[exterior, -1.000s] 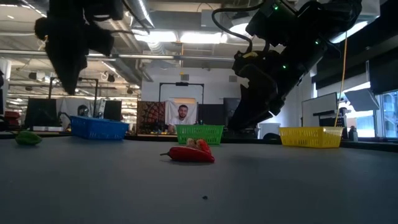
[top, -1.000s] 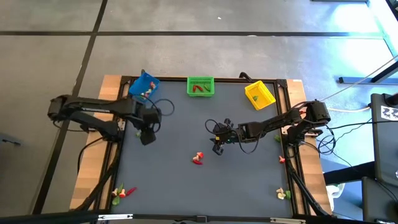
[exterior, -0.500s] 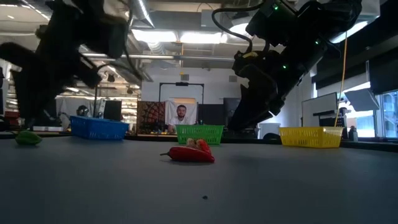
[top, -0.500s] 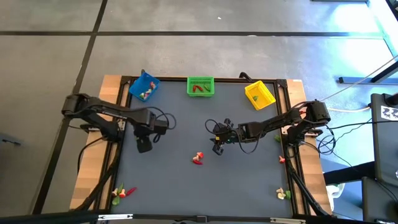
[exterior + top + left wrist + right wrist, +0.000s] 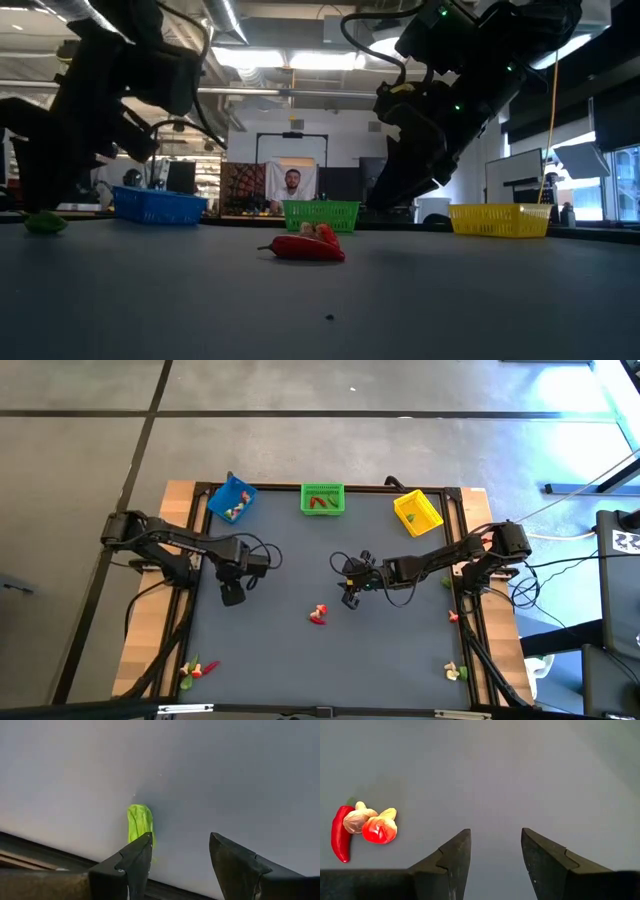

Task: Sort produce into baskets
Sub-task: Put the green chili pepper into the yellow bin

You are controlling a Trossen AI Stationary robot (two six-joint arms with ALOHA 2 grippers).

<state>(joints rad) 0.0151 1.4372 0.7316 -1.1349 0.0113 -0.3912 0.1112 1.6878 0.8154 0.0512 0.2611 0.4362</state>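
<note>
The blue basket (image 5: 230, 500), green basket (image 5: 322, 499) and yellow basket (image 5: 417, 512) stand along the table's far edge, the yellow one with only one piece in it and the others with a few. A red chili (image 5: 340, 840), a whitish piece (image 5: 359, 819) and a red-orange piece (image 5: 380, 830) lie together at mid-table (image 5: 318, 614). My right gripper (image 5: 350, 598) is open and empty, above the table to the right of this pile. My left gripper (image 5: 232, 595) is open and empty over the table's left part. A bright green piece (image 5: 140, 822) lies on the table beyond its fingers and also shows in the low view (image 5: 42, 222).
More small pieces lie near the table's near-left corner (image 5: 195, 670), near-right corner (image 5: 455, 672) and by the right edge (image 5: 453, 615). The wooden table frame (image 5: 150, 640) runs along both sides. A person (image 5: 292, 188) is in the room behind the table.
My left gripper has gone from beside the blue basket toward the table's near edge and down, then has slowed near the green piece. My right gripper has kept still. The produce has not moved.
</note>
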